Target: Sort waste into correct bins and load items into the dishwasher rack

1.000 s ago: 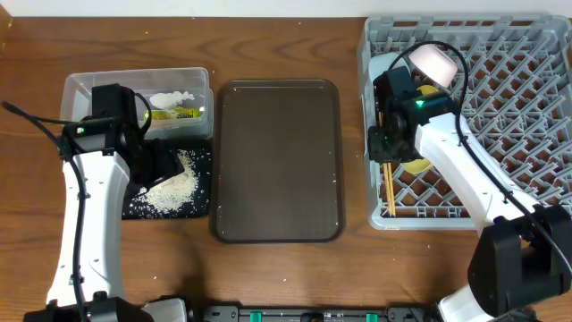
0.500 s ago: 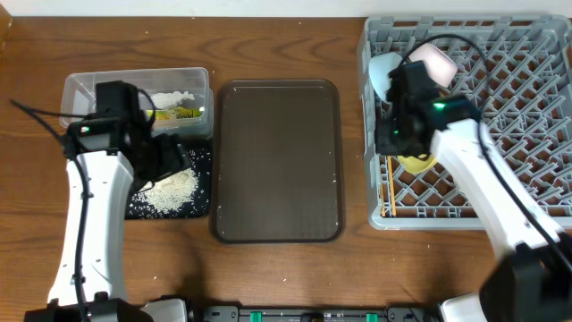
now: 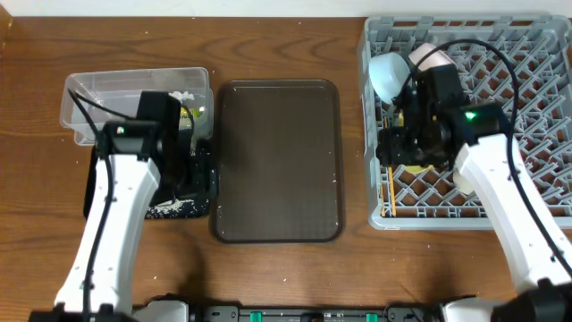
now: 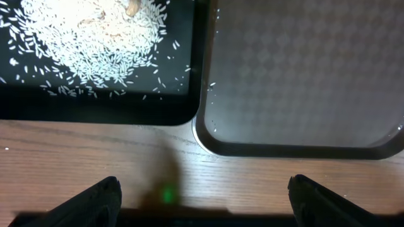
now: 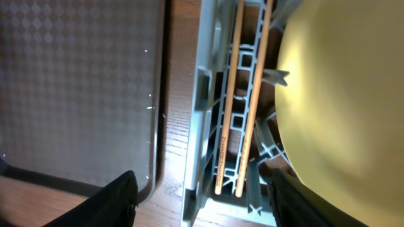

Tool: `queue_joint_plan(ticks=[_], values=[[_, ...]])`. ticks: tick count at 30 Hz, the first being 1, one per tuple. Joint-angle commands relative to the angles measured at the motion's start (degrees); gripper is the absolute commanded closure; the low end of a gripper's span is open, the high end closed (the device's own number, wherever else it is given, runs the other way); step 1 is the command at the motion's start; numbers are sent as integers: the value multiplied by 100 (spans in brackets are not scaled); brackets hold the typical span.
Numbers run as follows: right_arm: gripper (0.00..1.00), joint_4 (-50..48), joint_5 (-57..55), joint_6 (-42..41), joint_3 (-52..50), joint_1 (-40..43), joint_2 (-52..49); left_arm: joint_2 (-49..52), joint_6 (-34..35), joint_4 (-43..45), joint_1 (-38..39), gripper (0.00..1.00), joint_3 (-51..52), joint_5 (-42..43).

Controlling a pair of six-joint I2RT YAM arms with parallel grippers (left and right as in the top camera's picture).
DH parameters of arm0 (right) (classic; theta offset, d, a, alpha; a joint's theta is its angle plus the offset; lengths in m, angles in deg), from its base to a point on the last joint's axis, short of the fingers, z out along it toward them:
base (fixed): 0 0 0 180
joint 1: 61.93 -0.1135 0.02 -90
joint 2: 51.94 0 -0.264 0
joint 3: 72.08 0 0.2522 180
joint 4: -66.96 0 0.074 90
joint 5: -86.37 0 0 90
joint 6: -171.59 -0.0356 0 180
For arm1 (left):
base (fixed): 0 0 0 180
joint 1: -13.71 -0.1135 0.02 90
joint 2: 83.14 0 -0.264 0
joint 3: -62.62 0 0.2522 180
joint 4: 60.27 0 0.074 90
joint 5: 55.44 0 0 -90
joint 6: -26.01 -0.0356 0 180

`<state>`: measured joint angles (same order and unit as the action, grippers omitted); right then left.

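Whitish rice grains (image 4: 95,44) lie heaped in the black tray (image 4: 95,115), and a few show in the overhead view (image 3: 170,208). The clear tub (image 3: 107,94) holds the white tissue (image 3: 184,96) and the green-and-orange wrapper (image 3: 189,114). My left gripper (image 4: 205,211) is open and empty over the table by the black tray's corner. My right gripper (image 5: 202,202) is open and empty above the grey rack's (image 3: 500,107) front left wall. In the rack are the chopsticks (image 5: 243,107), the yellow plate (image 5: 341,94), a pale bowl (image 3: 389,76) on its side and a pale cup (image 3: 435,56).
The dark brown serving tray (image 3: 277,161) lies between the bins and the rack; a few rice grains dot its rim (image 4: 211,123). My left arm (image 3: 125,206) hides most of the black tray from above. Bare wooden table (image 3: 286,45) shows behind the tray.
My left gripper has moved right, from over the rice heap to the black tray's right side. My right arm has risen over the rack, uncovering more of the pale bowl.
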<state>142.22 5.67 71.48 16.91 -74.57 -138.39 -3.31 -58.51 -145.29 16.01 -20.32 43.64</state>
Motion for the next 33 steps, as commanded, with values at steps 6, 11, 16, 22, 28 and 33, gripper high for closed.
queue_joint_plan(ticks=[6, 11, 16, 22, 28, 33], values=[[16, -1266, -306, -422, -1770, -251, 2085, -2433, -116, 1143, 4, 12, 1480, 39], [1, -2243, -693, -566, -3045, -313, 3799, -4144, -28, 1744, 4, 3, 2170, 39], [1, -2332, -1036, -573, -3685, -313, 4953, -5090, -31, 1893, 2, 3, 2247, 37], [1, -1655, -1038, -573, -3797, -313, 5357, -5423, -31, 1821, 4, 2, 2247, 37], [1, -1010, -1038, -573, -3799, -313, 5351, -5410, -31, 1821, 2, 2, 2247, 37], [1, -678, -1036, -573, -3799, -313, 5351, -5410, -31, 1821, 2, 2, 2247, 37]])
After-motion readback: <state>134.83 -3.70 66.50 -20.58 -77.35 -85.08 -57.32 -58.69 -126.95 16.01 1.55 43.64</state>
